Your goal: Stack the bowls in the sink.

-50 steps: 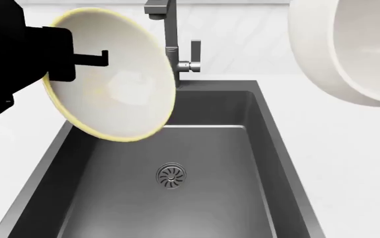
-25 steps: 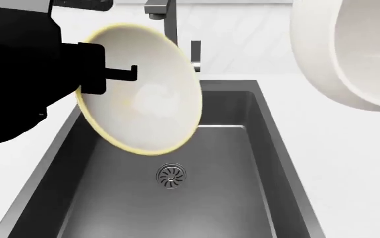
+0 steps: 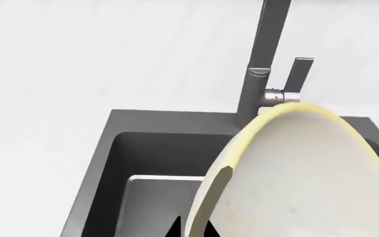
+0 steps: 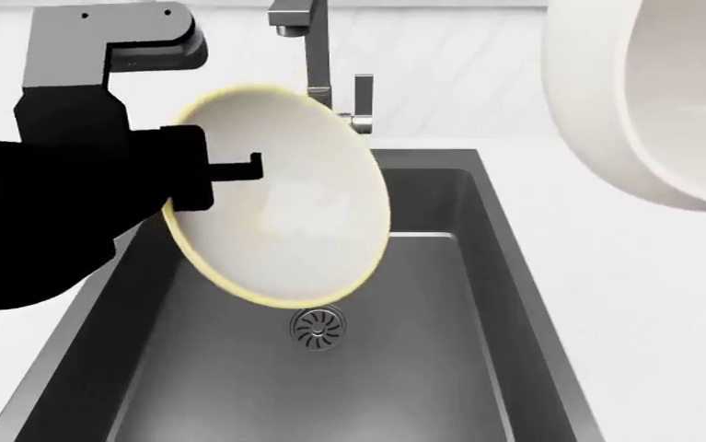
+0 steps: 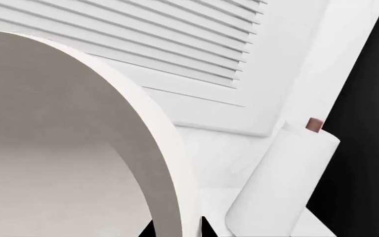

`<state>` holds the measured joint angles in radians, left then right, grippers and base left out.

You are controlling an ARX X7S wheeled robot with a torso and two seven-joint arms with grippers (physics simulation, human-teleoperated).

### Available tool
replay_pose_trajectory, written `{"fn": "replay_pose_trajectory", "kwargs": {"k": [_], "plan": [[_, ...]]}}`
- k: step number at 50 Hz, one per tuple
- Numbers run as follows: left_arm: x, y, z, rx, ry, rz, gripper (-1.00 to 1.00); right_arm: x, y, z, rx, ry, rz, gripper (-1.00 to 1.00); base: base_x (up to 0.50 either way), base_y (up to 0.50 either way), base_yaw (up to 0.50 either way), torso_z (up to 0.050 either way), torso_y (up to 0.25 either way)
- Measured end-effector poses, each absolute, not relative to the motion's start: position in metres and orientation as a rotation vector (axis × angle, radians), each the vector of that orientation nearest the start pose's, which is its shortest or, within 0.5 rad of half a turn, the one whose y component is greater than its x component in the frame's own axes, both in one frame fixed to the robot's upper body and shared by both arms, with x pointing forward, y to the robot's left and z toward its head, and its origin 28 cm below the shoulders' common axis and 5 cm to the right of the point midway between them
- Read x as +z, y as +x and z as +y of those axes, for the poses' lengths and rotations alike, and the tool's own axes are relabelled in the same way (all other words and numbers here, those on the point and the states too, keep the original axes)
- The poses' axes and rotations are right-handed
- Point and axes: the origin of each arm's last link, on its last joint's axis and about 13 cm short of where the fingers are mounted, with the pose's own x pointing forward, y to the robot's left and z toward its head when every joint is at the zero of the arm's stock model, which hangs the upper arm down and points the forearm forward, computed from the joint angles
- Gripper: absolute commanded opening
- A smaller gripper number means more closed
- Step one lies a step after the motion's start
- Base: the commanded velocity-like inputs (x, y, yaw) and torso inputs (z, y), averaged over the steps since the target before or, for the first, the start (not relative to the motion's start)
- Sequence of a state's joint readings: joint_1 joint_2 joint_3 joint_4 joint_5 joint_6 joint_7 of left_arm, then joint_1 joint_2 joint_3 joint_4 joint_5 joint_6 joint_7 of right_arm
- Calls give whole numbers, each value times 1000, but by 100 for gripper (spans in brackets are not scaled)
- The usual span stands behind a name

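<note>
My left gripper (image 4: 227, 170) is shut on the rim of the smaller cream bowl (image 4: 282, 210), which has a pale yellow rim. It holds the bowl tilted on edge above the back half of the dark grey sink (image 4: 451, 368). In the left wrist view the fingertips pinch that rim (image 3: 194, 229), and the cream bowl (image 3: 301, 173) fills the lower right of the frame. The larger white bowl (image 4: 647, 92) hangs high at the right, above the counter. My right gripper (image 5: 176, 229) is shut on the wall of this white bowl (image 5: 57, 148).
The round metal drain (image 4: 318, 328) lies in the sink floor just below the cream bowl. The tall grey faucet (image 4: 318, 64) stands at the sink's back edge. White counter (image 4: 647, 304) flanks the basin. A tall white cylinder (image 5: 285, 177) stands by slatted shutters (image 5: 143, 39).
My left arm has carried the cream bowl right and down, from the sink's left rim to over the basin near the drain. The white bowl has hardly moved.
</note>
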<state>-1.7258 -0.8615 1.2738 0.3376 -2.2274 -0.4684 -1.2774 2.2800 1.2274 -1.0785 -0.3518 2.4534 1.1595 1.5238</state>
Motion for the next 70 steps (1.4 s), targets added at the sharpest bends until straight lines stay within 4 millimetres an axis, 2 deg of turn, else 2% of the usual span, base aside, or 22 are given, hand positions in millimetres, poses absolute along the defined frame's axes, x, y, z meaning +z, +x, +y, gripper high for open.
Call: {"fn": "replay_pose_trajectory", "kwargs": {"k": [16,34,70], "plan": [[316,227,205,-5,-105,430,-100,408,118,-185,-338,-283,32,-100,19,0,-2,0,1],[308,223,199,-66,-119,496,-100,405,118,-186,-337,-279,37,-100,19,0,-3,1,0],[291,227,185,-70,-64,661,-100,396,116,-194,-342,-256,47,-100,20,0,-3,0,1]]}}
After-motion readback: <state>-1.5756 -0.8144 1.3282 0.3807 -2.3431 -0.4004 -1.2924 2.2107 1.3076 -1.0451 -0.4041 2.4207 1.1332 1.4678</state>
